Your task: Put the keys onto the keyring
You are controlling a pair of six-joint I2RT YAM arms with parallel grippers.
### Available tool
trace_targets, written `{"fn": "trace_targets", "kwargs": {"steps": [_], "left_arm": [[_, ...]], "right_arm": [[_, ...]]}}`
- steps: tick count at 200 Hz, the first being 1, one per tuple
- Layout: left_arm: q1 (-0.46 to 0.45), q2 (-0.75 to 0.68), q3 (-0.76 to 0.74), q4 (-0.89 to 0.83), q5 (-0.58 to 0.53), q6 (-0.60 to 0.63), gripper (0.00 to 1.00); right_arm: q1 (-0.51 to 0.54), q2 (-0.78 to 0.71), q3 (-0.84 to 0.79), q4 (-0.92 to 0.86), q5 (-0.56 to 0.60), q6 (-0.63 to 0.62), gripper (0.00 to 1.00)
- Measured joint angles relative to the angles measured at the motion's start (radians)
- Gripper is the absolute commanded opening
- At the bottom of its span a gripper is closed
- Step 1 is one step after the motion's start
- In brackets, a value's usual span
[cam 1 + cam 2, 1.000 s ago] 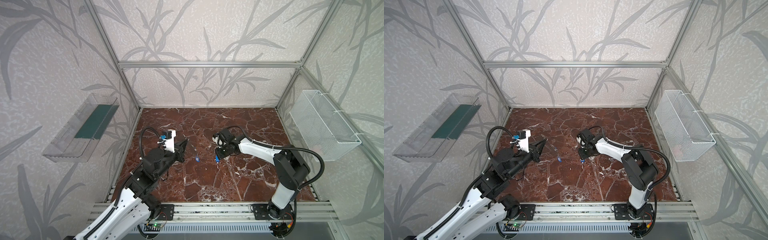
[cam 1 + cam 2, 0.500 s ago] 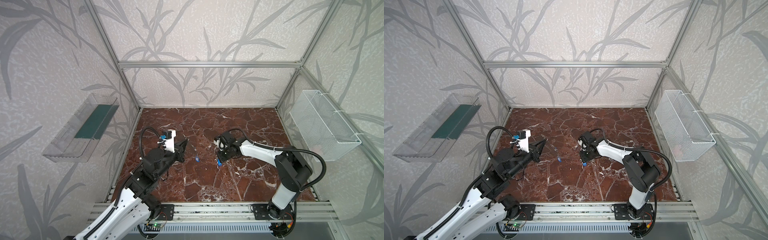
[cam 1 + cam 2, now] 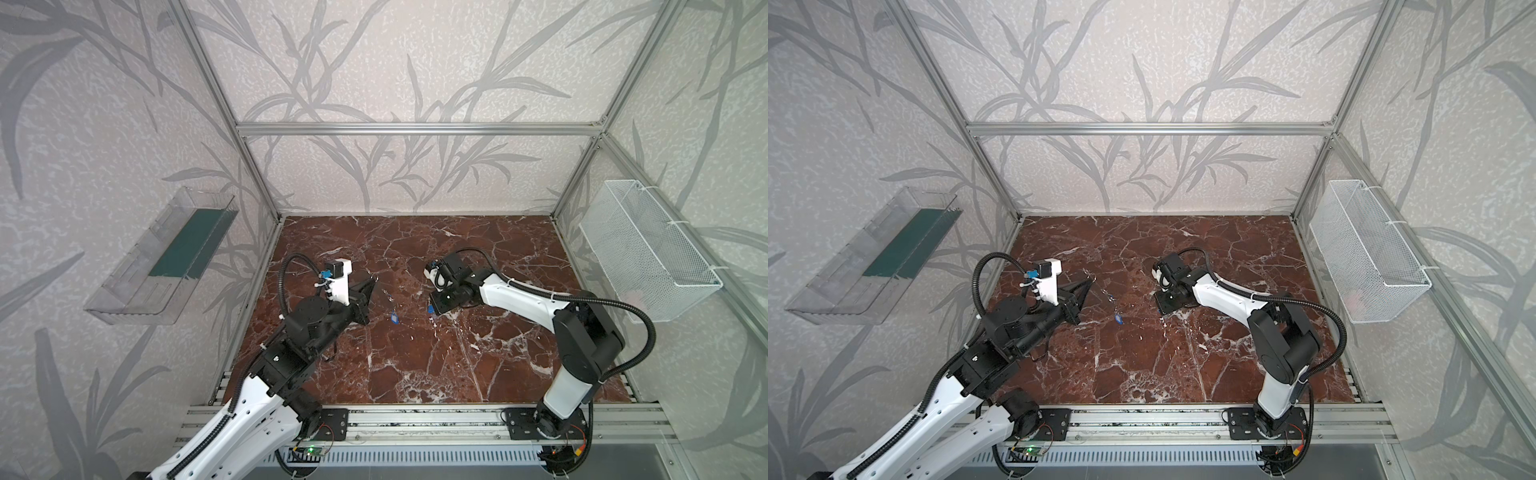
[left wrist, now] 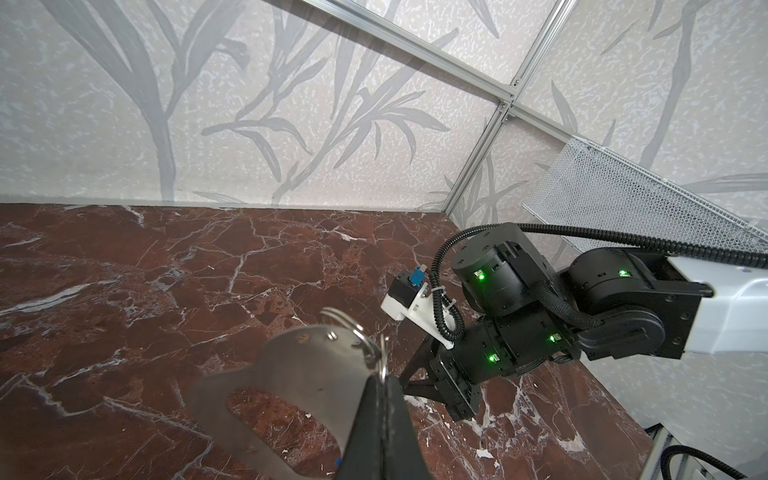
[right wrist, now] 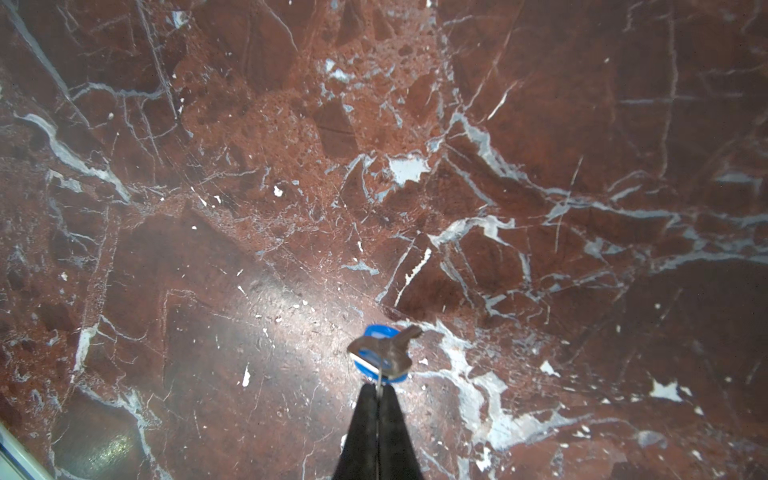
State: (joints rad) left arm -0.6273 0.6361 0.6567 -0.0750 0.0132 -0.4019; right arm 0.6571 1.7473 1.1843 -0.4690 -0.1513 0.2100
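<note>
left gripper (image 4: 380, 380) clamped on flat grey metal half-moon keyring (image 4: 307, 374), raised toward red-brown marble worktop's (image 3: 415, 374) left edge | right gripper (image 5: 378, 390) pinching small silver blue-tagged key (image 5: 384, 351), mid-worktop, well apart | progress: this key not yet threaded

Both arms built alike: white shells on the long links, black rounded housings at the joints. Left arm (image 3: 266, 419); right arm (image 3: 519, 301). A black ribbed hose (image 4: 623, 237) runs outside each arm and loops in near the wrist. White camera block (image 3: 340, 282) at each wrist, blue plug (image 3: 326, 273) on it. Fingers (image 5: 365, 436) matte black, tapering to narrow tips. Small green lights (image 4: 481, 275) glow on the right arm's joint housings. Black square base plates (image 3: 525, 424) with corner screws.
</note>
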Motion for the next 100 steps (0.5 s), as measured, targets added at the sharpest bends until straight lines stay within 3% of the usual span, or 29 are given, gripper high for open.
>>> {"fn": "trace_targets", "kwargs": {"steps": [100], "left_arm": [[0.0,0.0,0.0,0.0,0.0,0.0,0.0]], "right_arm": [[0.0,-0.002,-0.092,0.025,-0.022,0.009,0.0]]}}
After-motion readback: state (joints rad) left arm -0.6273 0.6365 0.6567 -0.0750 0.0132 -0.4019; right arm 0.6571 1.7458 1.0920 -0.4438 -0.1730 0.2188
